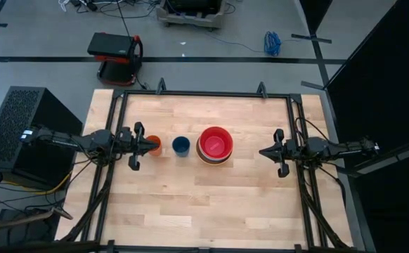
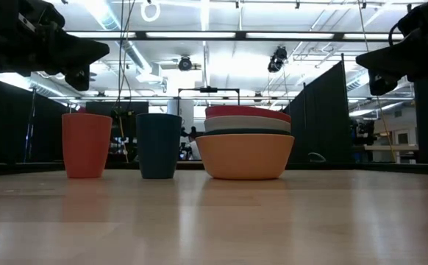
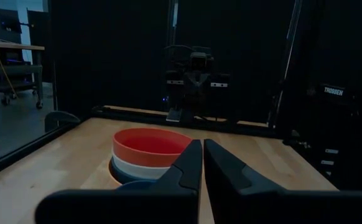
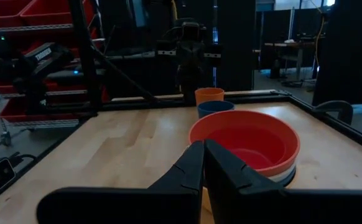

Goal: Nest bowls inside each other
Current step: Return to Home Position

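OK — L fingers [image 3: 184, 171], R fingers [image 4: 187, 168] pinched empty; bowl stack [image 1: 215, 145] well off edges.

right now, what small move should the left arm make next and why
Probably pull the left gripper back from above the orange cup toward its own side: the bowls already sit nested, red on top, the blue cup beside them, and it is shut, empty. The right gripper waits apart.
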Tool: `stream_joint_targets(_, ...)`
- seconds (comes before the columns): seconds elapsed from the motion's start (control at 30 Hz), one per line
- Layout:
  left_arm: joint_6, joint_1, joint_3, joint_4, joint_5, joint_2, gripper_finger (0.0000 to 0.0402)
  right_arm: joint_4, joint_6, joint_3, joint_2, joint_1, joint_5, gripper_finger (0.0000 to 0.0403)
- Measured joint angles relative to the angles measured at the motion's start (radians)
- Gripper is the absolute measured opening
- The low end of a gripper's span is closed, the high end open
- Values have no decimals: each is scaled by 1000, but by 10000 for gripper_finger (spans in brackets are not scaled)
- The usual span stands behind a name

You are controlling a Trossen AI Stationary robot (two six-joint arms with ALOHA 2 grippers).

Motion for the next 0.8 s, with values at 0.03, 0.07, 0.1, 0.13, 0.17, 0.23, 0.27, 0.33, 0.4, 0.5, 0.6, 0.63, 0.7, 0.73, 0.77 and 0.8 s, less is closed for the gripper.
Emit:
stream_joint_targets(0.03,0,0,0,0,0,0,1,0,-1,0,0,0,0,0)
stream_joint_targets(0.07,0,0,0,0,0,0,1,0,-1,0,0,0,0,0)
stream_joint_targets(0.1,0,0,0,0,0,0,1,0,-1,0,0,0,0,0)
stream_joint_targets(0.13,0,0,0,0,0,0,1,0,-1,0,0,0,0,0)
stream_joint_targets(0.17,0,0,0,0,0,0,1,0,-1,0,0,0,0,0)
stream_joint_targets(0.23,0,0,0,0,0,0,3,0,-1,0,0,0,0,0)
stream_joint_targets(0.27,0,0,0,0,0,0,4,0,-1,0,0,0,0,0)
stream_joint_targets(0.33,0,0,0,0,0,0,5,0,-1,-1,0,0,0,0)
stream_joint_targets(0.4,0,0,0,0,0,0,5,0,-1,-1,0,0,0,0)
stream_joint_targets(0.5,0,0,0,0,0,0,5,0,-1,-1,0,0,0,0)
stream_joint_targets(0.6,0,0,-1,0,0,0,5,0,-1,-1,0,0,0,0)
stream_joint_targets(0.63,0,0,-1,0,0,0,5,0,-1,-1,0,0,0,0)
stream_joint_targets(0.7,0,0,-1,0,0,0,4,0,-1,-1,0,0,0,0)
stream_joint_targets(0.73,0,0,-1,0,0,0,4,0,-1,-1,0,0,0,0)
stream_joint_targets(0.77,0,0,-1,0,0,0,4,0,-1,-1,0,0,0,0)
stream_joint_targets(0.8,0,0,-1,0,0,0,4,0,-1,-1,0,0,0,0)
